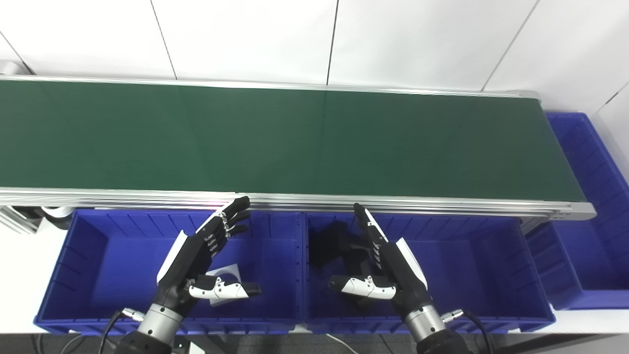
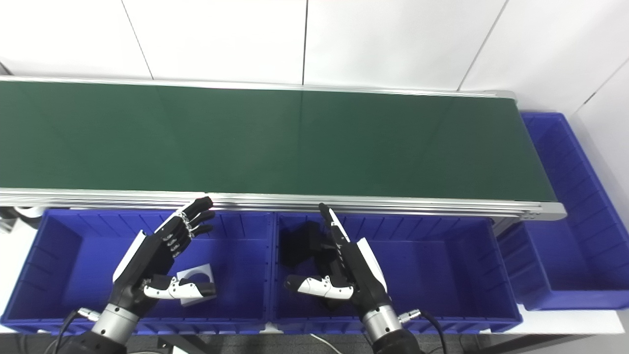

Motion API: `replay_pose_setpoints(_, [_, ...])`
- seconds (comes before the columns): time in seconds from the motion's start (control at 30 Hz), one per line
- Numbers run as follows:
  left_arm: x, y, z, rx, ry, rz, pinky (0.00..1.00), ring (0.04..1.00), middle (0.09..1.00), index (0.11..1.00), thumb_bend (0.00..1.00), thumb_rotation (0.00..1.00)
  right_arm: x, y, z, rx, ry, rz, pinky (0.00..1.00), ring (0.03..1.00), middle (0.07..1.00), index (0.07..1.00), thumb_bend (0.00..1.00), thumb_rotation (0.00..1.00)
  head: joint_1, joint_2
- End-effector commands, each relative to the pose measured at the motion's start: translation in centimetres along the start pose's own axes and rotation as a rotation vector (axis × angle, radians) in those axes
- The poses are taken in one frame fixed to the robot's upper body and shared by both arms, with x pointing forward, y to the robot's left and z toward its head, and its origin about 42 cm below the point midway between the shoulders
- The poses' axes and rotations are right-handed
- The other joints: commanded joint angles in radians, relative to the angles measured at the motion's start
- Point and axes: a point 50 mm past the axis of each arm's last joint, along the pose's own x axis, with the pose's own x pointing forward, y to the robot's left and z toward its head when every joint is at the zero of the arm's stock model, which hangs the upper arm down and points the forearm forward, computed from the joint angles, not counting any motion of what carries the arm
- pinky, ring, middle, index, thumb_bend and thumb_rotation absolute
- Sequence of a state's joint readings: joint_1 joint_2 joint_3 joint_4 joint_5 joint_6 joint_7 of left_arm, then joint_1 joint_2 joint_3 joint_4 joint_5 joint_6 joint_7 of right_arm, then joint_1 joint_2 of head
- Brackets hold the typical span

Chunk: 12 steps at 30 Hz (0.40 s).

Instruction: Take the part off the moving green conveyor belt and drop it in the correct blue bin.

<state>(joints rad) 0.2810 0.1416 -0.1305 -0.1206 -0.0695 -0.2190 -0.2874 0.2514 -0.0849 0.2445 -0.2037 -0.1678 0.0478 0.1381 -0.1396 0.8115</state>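
The green conveyor belt (image 1: 295,140) runs across the view with no part on it. My left hand (image 1: 204,253) is open and empty, held over the left blue bin (image 1: 88,246), which holds a white part (image 1: 227,272). My right hand (image 1: 381,258) is open and empty, held over the middle blue bin (image 1: 471,265), which holds black parts (image 1: 331,241) partly hidden behind the hand.
A third blue bin (image 1: 589,206) stands past the belt's right end. The belt's silver front rail (image 1: 393,201) runs just beyond both hands' fingertips. A white wall rises behind the belt.
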Motion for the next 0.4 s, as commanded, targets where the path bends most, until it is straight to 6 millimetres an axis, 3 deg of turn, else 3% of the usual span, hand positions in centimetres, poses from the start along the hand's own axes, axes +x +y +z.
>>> replay_pose_setpoints(0.0, [0.38,0.13,0.9,0.024,-0.035,-0.011,0.87,0.905,0.928,0.911,0.88,0.18,0.2,-0.19,1.05,-0.004,-0.101,-0.015,0.98,1.0,1.0,1.0,1.0,0.44,0.006,0.0])
replay_pose_setpoints(0.37, [1.34,-0.56,1.48,0.049,-0.028,-0.027,0.86,0.911,0.932,0.923,0.9,0.21,0.21,-0.34,1.11,0.026,-0.172,-0.078,0.94,0.97,0.982,1.0,1.0,0.43,-0.003,-0.003])
